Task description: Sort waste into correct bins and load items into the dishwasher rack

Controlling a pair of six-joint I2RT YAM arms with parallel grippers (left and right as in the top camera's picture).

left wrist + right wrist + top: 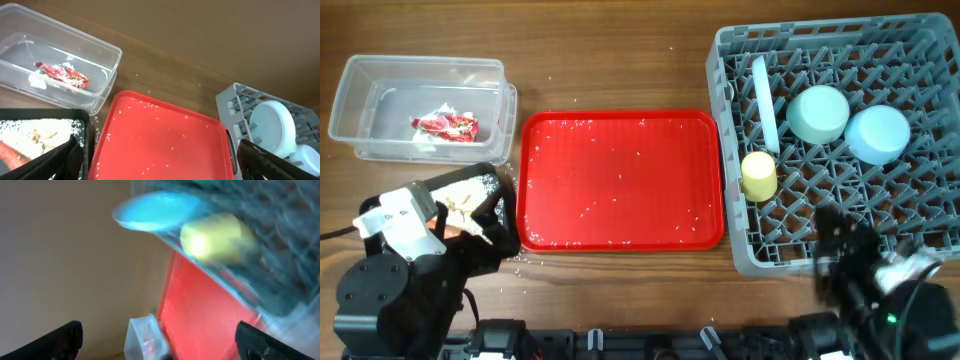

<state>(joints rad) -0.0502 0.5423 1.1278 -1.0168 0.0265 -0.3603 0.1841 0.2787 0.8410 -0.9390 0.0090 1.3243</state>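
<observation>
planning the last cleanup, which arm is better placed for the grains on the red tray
Left, probably: its open pincer faces the red tray beside the black tray; the right arm sits by the rack.

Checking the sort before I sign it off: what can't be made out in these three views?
Black tray: overhead, the left arm covers much of it; left wrist, the bottom edge cuts it off.
Rack and yellow cup: right wrist, smeared by motion blur.
Rack's near corner: overhead, behind the blurred right arm.
White scrap beside the wrapper: left wrist, too small to identify.
</observation>
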